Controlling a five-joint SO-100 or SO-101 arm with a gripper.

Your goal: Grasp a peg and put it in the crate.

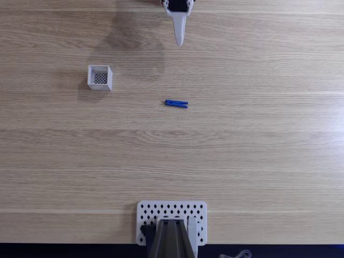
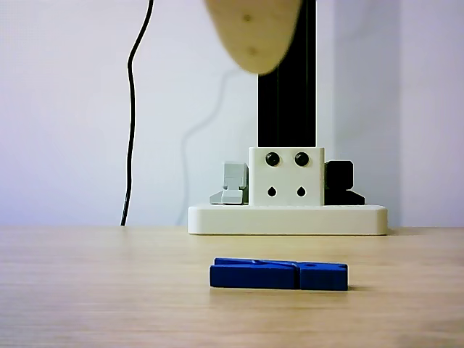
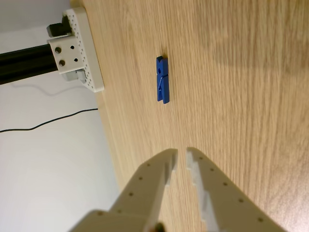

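Note:
The blue peg (image 1: 176, 104) lies flat near the middle of the wooden table, long side running left-right in the fixed view. It also shows as the peg (image 2: 279, 274) in the other view and the peg (image 3: 162, 79) in the wrist view. The small white crate (image 1: 109, 78) stands open-topped to the left of the peg, with nothing lying on its dark mesh bottom. My gripper (image 1: 179, 42) hangs at the far edge, well beyond the peg. In the wrist view the gripper (image 3: 182, 153) has its fingers nearly together, holding nothing. The gripper (image 2: 254, 36) is blurred above the peg.
A white perforated plate (image 1: 172, 214) with a dark upright post stands at the near table edge. The same plate (image 2: 286, 217) is behind the peg in the other view, beside a black cable (image 2: 130, 109) hanging down the wall. Bare wood surrounds peg and crate.

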